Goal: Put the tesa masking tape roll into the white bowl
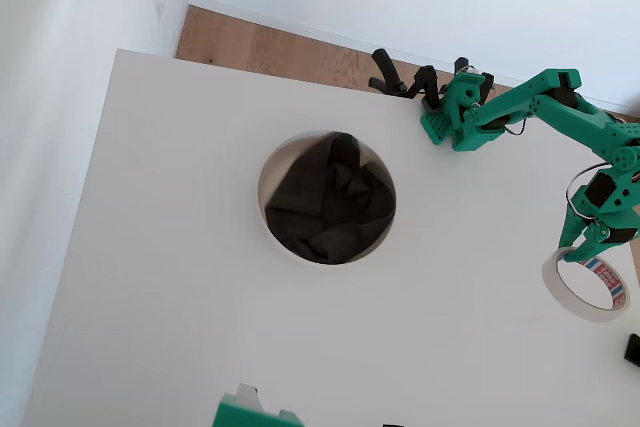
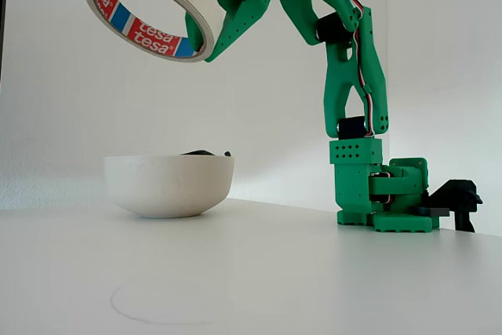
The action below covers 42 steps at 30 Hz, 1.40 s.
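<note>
Green arm raised high, pincer [image 2: 205, 7] clamped on tape roll [image 2: 149, 7].

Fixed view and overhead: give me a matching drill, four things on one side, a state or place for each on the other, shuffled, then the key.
Things:
1. tesa masking tape roll
2. white bowl
3. dark cloth
4. claw

States or places:
A. crumpled inside the bowl
B. held up in the air, tilted, its red and blue core print showing
C. standing on the white table, with nothing gripping it
D. shut on the rim of the ring, green

Pairs: 1-B, 2-C, 3-A, 4-D
</note>
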### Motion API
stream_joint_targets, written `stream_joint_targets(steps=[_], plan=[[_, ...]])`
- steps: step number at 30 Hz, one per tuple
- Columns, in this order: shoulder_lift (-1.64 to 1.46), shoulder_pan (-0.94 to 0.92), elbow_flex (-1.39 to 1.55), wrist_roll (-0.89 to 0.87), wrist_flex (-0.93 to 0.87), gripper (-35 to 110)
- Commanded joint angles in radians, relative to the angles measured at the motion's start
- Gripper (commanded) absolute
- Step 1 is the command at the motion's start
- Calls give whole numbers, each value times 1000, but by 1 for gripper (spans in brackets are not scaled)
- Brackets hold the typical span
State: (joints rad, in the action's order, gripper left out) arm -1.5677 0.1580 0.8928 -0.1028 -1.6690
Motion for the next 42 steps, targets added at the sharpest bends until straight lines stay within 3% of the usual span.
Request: stream_joint_targets(steps=[1, 13, 20, 28, 42], plan=[[-121, -207, -169, 43, -43, -8], [-121, -887, -189, 100, 46, -8], [-14, -1144, -184, 158, 34, -8], [244, -1224, -181, 193, 46, -8], [506, -1154, -183, 176, 175, -8]])
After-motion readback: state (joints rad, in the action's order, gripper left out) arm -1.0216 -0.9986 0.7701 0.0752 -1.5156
